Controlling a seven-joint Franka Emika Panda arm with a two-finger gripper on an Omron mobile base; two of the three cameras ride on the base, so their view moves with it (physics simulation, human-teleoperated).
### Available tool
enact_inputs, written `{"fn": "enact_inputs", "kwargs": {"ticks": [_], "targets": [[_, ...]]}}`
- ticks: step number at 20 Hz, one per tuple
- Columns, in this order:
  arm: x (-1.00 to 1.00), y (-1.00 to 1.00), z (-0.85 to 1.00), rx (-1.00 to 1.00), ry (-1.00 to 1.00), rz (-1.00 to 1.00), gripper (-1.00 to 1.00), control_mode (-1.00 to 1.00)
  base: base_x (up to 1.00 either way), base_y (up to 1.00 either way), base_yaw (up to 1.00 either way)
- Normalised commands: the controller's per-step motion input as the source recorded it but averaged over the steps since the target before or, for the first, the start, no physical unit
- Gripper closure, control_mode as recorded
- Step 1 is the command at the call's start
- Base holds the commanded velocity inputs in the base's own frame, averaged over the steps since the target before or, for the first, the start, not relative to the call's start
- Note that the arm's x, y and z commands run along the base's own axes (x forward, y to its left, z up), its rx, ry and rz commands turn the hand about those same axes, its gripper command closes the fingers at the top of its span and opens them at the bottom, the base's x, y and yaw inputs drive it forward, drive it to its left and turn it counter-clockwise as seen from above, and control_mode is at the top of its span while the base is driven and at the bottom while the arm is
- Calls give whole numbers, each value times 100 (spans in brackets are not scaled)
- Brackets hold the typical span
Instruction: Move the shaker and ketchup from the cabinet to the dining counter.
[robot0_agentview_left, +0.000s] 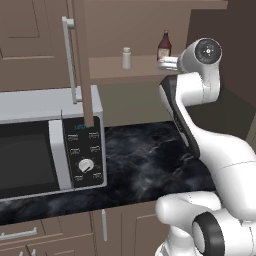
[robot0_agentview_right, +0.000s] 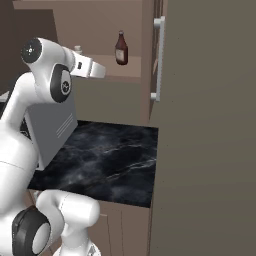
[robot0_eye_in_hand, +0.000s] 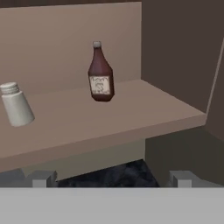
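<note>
Cabinet (robot0_eye_in_hand: 144, 111) shelf carries the shaker (robot0_eye_in_hand: 16, 105) and ketchup (robot0_eye_in_hand: 101, 74), apart.

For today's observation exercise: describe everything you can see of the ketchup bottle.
The ketchup is a small dark reddish-brown bottle with a narrow neck, a small cap and a pale label on its body. It stands upright on the open cabinet's shelf, apart from the shaker. Nothing but the shelf touches it.

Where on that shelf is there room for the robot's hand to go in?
The cabinet shelf is bare between the shaker and the ketchup, and over a narrower stretch from the ketchup to the side wall. Along the front edge it is bare too. Nowhere looks crowded.
</note>
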Motion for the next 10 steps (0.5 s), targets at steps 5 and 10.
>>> {"fn": "enact_inputs", "kwargs": {"ticks": [5, 10], "targets": [[23, 0, 7, 0, 0, 0, -100, -100, 0, 0, 0], [16, -6, 3, 0, -3, 0, -100, -100, 0, 0, 0]]}}
